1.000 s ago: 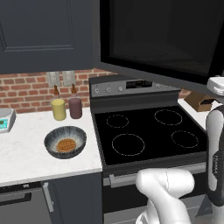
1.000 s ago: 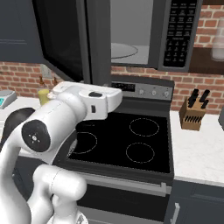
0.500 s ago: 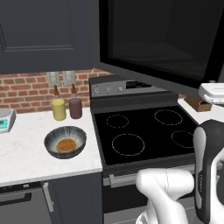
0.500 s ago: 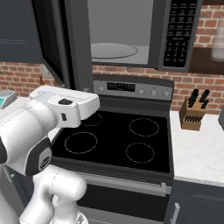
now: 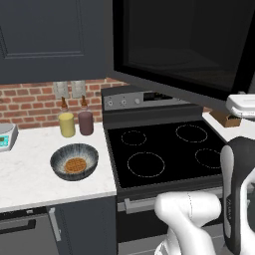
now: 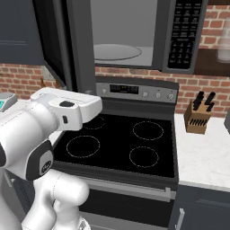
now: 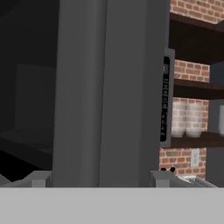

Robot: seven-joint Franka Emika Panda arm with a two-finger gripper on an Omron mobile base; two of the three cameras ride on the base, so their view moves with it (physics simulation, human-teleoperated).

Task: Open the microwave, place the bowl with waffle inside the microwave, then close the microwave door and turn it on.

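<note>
- The microwave [image 6: 134, 36] sits above the stove [image 6: 119, 141], its light grey inside and round glass plate [image 6: 114, 51] in plain sight.
- The door [image 5: 184, 47] stands swung wide open; from the left base view its black glass window hangs out over the stove, and from the right base view it shows edge-on at the left of the opening.
- The bowl [image 5: 74, 162] rests on the white worktop [image 5: 30, 174] left of the stove, near the front edge and just beside the cooktop.
- The waffle [image 5: 75, 165] lies flat in the middle of the bowl.
- Behind the bowl, a yellow jar [image 5: 66, 124] and a maroon jar [image 5: 85, 123] stand side by side against the brick wall.
- A scale [image 5: 6, 136] sits at the far left of the worktop.
- The gripper [image 7: 100, 179] is released, fingers spread wide with the edge of the microwave door between them; one fingertip [image 7: 38, 179] rises at the lower left of the hand view.
- The hand view looks close onto the grey edge of the door, with the keypad [image 7: 165, 100] beyond it to the right.
- A knife block [image 6: 197, 117] stands on the worktop right of the stove.
- The gripper is well apart from the bowl.
</note>
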